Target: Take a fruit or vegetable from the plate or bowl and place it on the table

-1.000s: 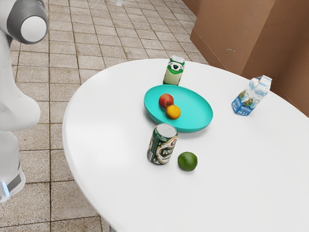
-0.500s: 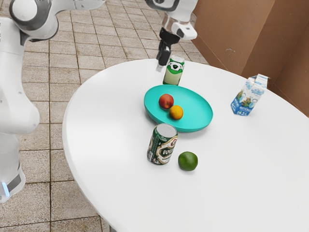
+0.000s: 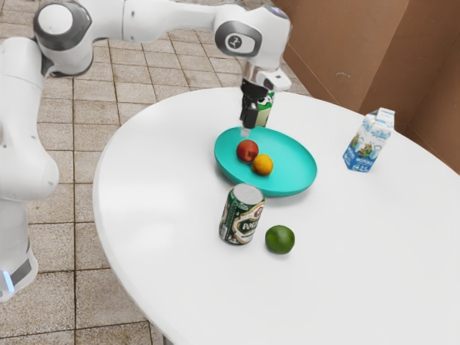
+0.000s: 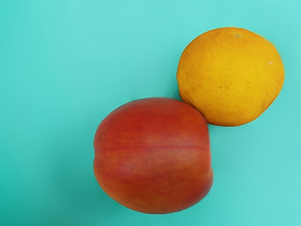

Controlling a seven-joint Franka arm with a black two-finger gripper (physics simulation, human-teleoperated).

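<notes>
Hovering above the plate: the gripper (image 3: pixel 246 132) pointed downward, over the fruit in the wrist view.
Fingers: I could not tell whether they were open or closed.
Arm (image 3: pixel 172 16): entered from the exterior view's left and reached across above the table (image 3: pixel 158 215).
Red fruit (image 3: pixel 247 151): lay in the teal plate (image 3: pixel 293 162), near the gripper.
Orange fruit (image 3: pixel 262 165): lay in the same plate; the wrist view showed it touching the red fruit.
Dark green can (image 3: pixel 241 215): stood upright on the table, just beside the plate.
Green fruit (image 3: pixel 279 239): sat on the tabletop near the dark green can, apart from it and outside the plate.
Green-and-white can (image 3: pixel 265 113): stood across the plate from the dark green can, partly hidden behind the gripper.
Carton (image 3: pixel 369 142): blue and white, stood on the table toward the exterior view's right, apart from the plate.
</notes>
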